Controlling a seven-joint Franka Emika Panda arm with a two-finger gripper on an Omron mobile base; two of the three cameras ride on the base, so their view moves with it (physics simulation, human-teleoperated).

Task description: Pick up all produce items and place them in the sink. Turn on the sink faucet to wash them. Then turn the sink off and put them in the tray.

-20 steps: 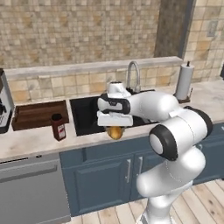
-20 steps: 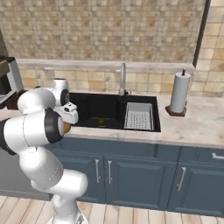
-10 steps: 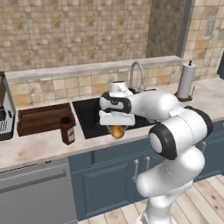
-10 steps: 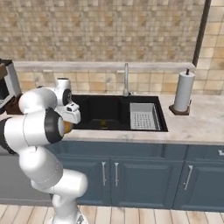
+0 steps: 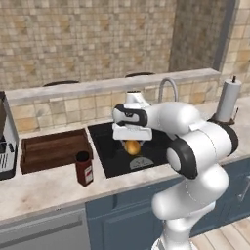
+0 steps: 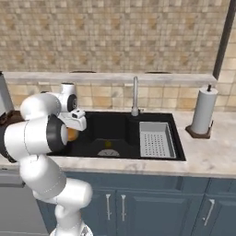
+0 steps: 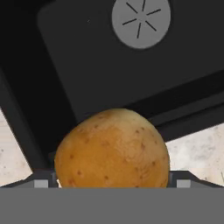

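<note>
Your two-finger gripper is clamped on the round orange-yellow speckled potato, jaws spread wide around it, one on each side. From the hand camera the potato sits right between the jaws, smooth-skinned with small reddish-brown flecks, hanging over the front part of the large rectangular matte black sink basin. Beyond it you see the round grey drain with its star-shaped slits, flat in the basin floor. A strip of pale mottled stone counter shows past the basin's edge.

From the left base camera, the potato hangs just under your hand, above the sink. The shallow dark brown wooden tray with raised edges lies on the counter just left of the basin, and the red-labelled dark-lidded jar stands upright in front of it. The curved grey metal gooseneck faucet rises behind your arm. From the right base camera, a grey perforated metal rack sits in the basin's right part, and a small yellowish item lies near the drain, too small to identify.
</note>
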